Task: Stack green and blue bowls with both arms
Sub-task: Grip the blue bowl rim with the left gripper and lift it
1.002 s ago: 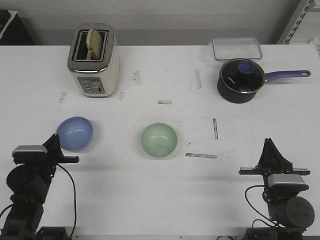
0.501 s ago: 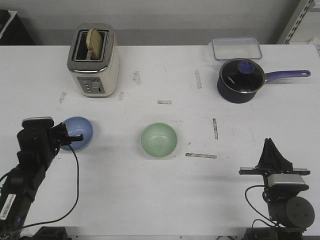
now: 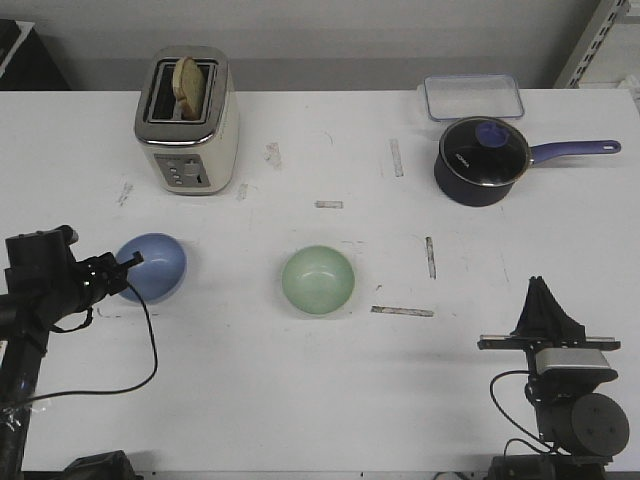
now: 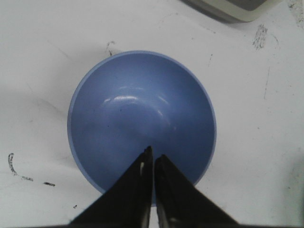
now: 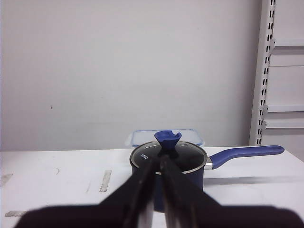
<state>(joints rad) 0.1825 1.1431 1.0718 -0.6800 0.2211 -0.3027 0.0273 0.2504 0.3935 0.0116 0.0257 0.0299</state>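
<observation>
The light blue bowl (image 3: 152, 267) stands upright on the white table at the left. The pale green bowl (image 3: 318, 279) stands near the middle, about a bowl's width and a half to the right of the blue one. My left gripper (image 3: 127, 262) reaches over the blue bowl's left side. In the left wrist view the blue bowl (image 4: 141, 118) is seen from above and my left gripper (image 4: 153, 155) hangs over its inside, shut and holding nothing. My right gripper (image 3: 540, 296) rests at the front right, far from both bowls. In the right wrist view it (image 5: 156, 164) is shut and empty.
A cream toaster (image 3: 188, 120) holding a slice of bread stands at the back left; its base edge (image 4: 232, 7) shows just beyond the blue bowl. A dark navy saucepan (image 3: 482, 161) with a glass lid and a clear lidded box (image 3: 472, 97) are at the back right.
My left arm has dipped from its place at the front left and swung out, bringing its shut gripper over the blue bowl. The right arm and both bowls have not moved.
</observation>
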